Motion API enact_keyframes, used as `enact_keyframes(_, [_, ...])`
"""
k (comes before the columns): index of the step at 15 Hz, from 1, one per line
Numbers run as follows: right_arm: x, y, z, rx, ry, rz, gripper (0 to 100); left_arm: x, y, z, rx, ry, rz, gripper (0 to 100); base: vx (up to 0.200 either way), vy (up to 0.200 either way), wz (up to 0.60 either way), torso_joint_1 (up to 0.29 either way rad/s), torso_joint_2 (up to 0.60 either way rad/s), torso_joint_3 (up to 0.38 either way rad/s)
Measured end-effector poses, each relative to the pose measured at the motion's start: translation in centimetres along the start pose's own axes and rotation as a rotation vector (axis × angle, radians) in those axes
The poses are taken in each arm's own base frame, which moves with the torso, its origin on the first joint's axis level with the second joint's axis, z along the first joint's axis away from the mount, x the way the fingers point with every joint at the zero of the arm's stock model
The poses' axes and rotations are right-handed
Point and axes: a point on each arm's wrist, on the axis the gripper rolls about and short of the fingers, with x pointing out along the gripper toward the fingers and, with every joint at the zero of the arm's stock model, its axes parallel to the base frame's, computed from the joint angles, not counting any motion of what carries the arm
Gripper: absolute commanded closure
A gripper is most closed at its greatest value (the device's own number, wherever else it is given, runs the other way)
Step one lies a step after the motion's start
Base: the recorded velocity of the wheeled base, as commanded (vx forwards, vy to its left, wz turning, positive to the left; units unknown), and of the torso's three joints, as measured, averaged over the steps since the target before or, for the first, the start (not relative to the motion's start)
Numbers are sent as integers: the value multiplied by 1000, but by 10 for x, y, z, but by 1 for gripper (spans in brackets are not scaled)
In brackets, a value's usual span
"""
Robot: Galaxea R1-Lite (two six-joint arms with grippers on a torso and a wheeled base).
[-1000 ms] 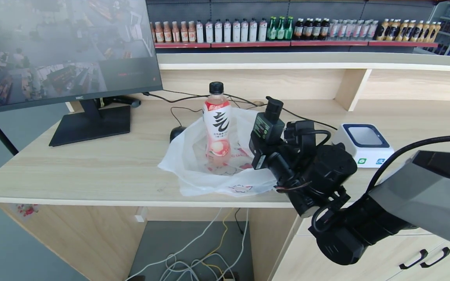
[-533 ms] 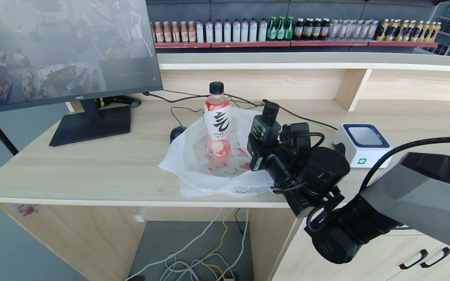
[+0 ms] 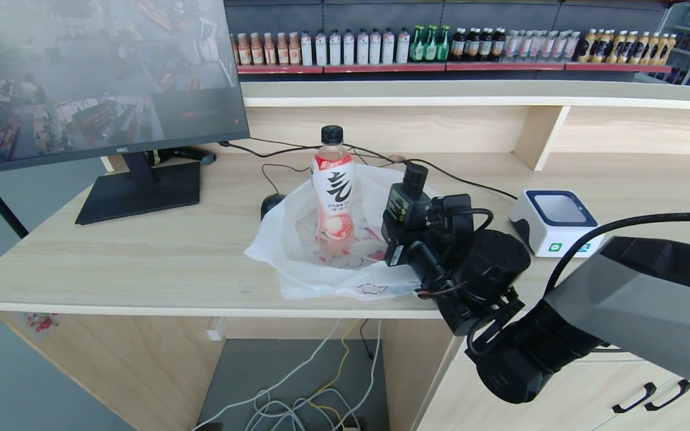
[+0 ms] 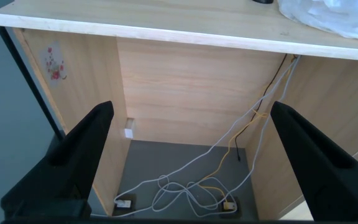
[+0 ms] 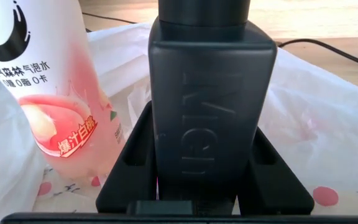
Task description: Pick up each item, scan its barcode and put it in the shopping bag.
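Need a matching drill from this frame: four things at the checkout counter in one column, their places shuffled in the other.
1 pink-and-white plastic drink bottle
2 black squarish bottle
3 white box-shaped scanner
4 black computer mouse

A clamped in the right gripper
B upright in the white plastic shopping bag
C on the wooden counter, right of the bag
D between the bag and the black monitor stand

Pairs: 1-B, 2-A, 3-C, 4-D
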Motion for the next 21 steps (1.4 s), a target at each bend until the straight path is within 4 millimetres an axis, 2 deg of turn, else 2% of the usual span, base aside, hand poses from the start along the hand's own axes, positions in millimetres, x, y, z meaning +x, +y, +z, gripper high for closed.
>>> enact_keyframes(13, [-15,4,-19,-16,82,19,100,0,0,0,0,0,0,0,0,0,0,0,0,0])
enact_keyframes(20, [-16,6,-20,-13,90,26,100,0,0,0,0,0,0,0,0,0,0,0,0,0])
enact_keyframes(21, [-15,6,-20,-13,90,25,0,0,0,0,0,0,0,0,0,0,0,0,0,0])
